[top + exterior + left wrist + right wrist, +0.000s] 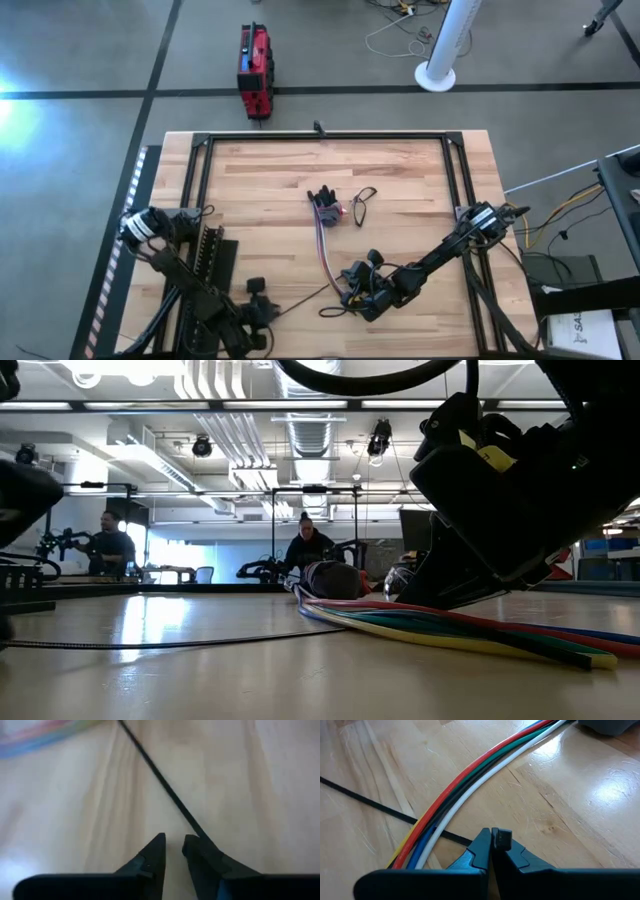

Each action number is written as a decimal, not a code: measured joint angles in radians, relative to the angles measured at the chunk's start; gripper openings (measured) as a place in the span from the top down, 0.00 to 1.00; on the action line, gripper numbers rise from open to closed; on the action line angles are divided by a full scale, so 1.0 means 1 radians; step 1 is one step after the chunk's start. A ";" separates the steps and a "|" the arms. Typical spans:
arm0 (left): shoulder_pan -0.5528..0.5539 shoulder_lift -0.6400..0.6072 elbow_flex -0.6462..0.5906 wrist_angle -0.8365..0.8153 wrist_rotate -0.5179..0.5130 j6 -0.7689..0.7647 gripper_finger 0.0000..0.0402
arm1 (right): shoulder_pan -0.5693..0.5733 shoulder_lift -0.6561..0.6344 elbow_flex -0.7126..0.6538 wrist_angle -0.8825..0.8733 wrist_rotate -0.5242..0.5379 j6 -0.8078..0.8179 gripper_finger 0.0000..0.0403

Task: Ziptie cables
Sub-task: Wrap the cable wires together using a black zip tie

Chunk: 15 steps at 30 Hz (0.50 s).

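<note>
The cables, a bundle of coloured wires, lie on the wooden table from a dark connector end toward the near edge; they also show in the right wrist view and the low view. The ziptie, a thin black strap, lies flat and passes under the cables. My right gripper is down at the cables' near end, shut on the strap's end. My left gripper is at the strap's other end, its fingers a little apart, with the strap running up to one finger. My right gripper pinches the ziptie's end between its fingertips, right beside the cables. The fingers come low and slanting, close over the table. The strap lies flat on the wood under the bundle. My left gripper: the strap's end reaches the outer side of one finger; whether they touch I cannot tell.
A small black wire loop lies right of the connector end. A black frame borders the table. A dark slotted part lies by the left arm. People sit in the room beyond.
</note>
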 joint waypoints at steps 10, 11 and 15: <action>0.028 0.047 -0.002 0.139 -0.167 0.527 0.84 | 0.000 0.000 0.000 0.001 0.000 0.000 1.00; 0.036 0.047 -0.003 0.155 -0.149 0.554 0.83 | 0.000 0.000 0.000 0.000 0.000 0.000 1.00; 0.066 0.047 -0.001 0.176 -0.021 0.695 0.78 | 0.000 0.000 0.000 0.000 0.000 0.000 1.00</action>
